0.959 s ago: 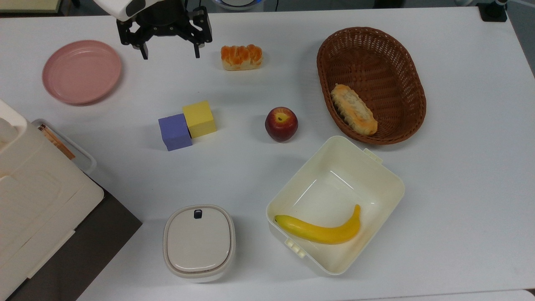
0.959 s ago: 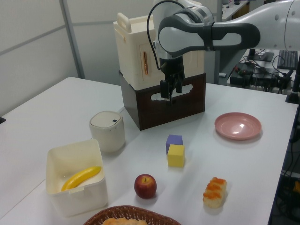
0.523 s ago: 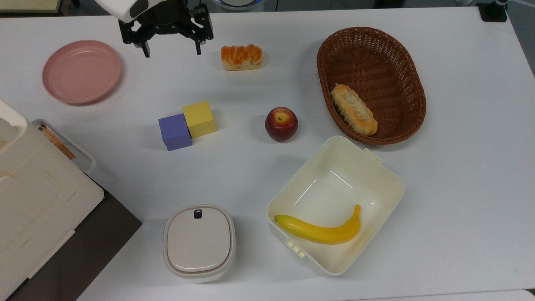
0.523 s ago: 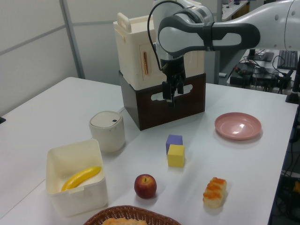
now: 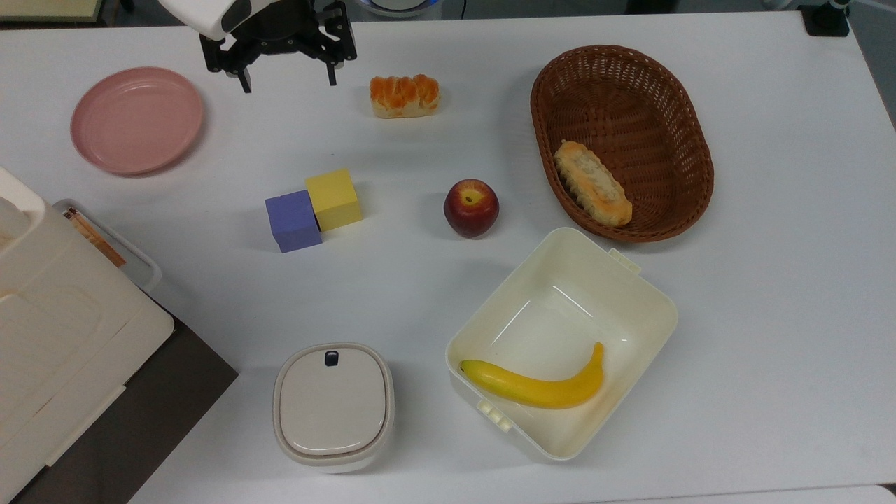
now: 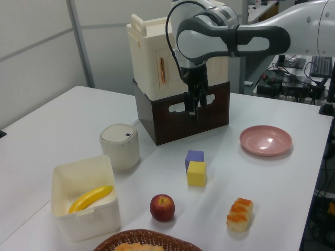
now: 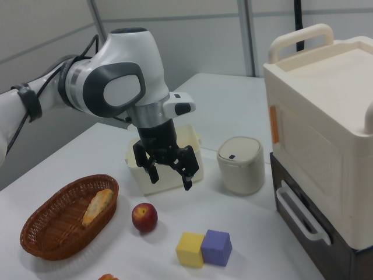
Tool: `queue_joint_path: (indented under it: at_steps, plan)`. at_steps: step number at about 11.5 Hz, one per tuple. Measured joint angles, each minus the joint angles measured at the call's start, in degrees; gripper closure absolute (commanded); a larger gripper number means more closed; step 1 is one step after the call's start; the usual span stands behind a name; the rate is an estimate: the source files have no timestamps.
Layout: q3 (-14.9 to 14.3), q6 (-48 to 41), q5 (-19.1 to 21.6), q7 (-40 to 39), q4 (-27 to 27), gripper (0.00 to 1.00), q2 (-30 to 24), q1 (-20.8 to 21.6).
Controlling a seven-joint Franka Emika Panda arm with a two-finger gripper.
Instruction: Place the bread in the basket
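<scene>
- The bread [image 5: 405, 96] lay flat on the white desk [image 5: 770, 315], to the right of the tool [image 5: 288, 78] in the top view and a little below it, apart from it and untouched.
- In the left view the bread [image 6: 239, 214] sat near the desk's front edge, well below and to the right of the tool [image 6: 193, 108].
- The tool hung above the desk with its two fingers spread wide; nothing was between them, and they touched nothing.
- In the right view the tool [image 7: 171, 178] pointed downward, its fingers parted, in front of the cream box [image 7: 190, 143].
- The basket [image 5: 621, 142] stood far to the right of the tool in the top view, past the bread, with a longer bread [image 5: 592, 183] lying in its bowl.
- An apple [image 5: 471, 207] sat below and to the right of the tool in the top view, between the bread and the cream box [image 5: 562, 341], which held a banana [image 5: 535, 386].
- A yellow cube [image 5: 334, 199] and a purple cube [image 5: 292, 220] stood touching each other, below the tool in the top view.
- A pink plate [image 5: 136, 120] lay just to the left of the tool in the top view.
- A lidded container [image 5: 333, 406] stood far below the tool in the top view.
</scene>
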Motion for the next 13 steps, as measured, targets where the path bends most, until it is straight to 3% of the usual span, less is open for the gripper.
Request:
queue_joint_path:
  at_steps: [5, 13]
  plan:
    - [0.1, -3.8, 0.0, -3.1, -0.9, 0.00, -2.2, 0.8]
    - [0.2, -4.1, 0.0, -7.1, -20.6, 0.00, -11.1, 7.6]
